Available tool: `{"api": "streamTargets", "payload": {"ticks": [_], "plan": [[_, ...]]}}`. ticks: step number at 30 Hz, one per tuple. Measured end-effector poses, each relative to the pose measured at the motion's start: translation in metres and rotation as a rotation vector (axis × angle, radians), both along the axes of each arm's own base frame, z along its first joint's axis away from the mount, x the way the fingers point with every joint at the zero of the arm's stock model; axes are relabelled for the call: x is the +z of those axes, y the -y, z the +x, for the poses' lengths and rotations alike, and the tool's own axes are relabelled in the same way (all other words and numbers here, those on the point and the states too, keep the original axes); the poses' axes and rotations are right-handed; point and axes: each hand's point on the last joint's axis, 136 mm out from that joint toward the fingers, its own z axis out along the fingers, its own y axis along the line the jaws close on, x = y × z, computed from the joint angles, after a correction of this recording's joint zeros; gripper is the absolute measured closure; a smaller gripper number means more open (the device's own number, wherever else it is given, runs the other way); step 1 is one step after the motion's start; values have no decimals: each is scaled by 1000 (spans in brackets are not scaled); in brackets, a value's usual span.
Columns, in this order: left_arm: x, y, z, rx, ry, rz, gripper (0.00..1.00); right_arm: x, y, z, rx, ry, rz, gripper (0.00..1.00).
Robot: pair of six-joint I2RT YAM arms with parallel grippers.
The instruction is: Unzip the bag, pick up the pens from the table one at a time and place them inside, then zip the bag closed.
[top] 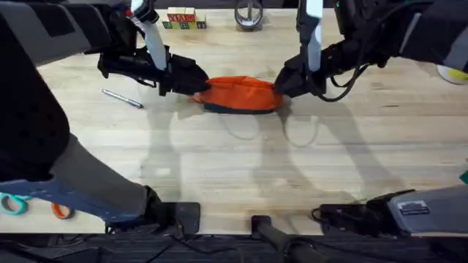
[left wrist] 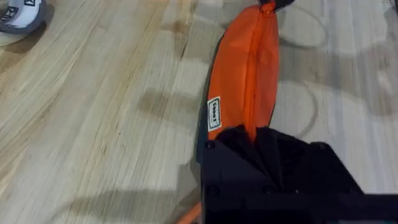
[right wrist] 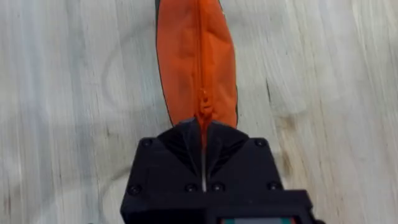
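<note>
Bag (top: 241, 93) of orange fabric on a navy base, lying mid-table (top: 241, 168) between the two arms; it looks light and soft, likely to sag and slide unless pinned at one end while the other is pulled. Left to right: the silver-grey pen (top: 122, 98) lies apart on the wood to the bag's left; the left gripper (left wrist: 249, 134) is clamped over the bag's left end, just beyond a small white sewn label (left wrist: 214, 114) (lettering too small to read); the right gripper (right wrist: 203, 127), fingers closed, pinches the orange zipper pull (right wrist: 203, 112) at the right end. The pull offers the natural hold for running the zipper. Lettered blocks (top: 181, 19) stand at the far edge, illegible.
</note>
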Motion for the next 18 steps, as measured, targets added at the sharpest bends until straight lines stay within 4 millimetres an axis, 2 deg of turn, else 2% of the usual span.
{"api": "streamTargets", "payload": {"ticks": [12, 18], "plan": [[0, 0, -1, 0, -8, -1, 960, 1, 0, 0, -1, 4, 0, 968], [0, 0, -2, 0, -13, -2, 960, 20, 2, 1, -16, 52, 2, 969]]}}
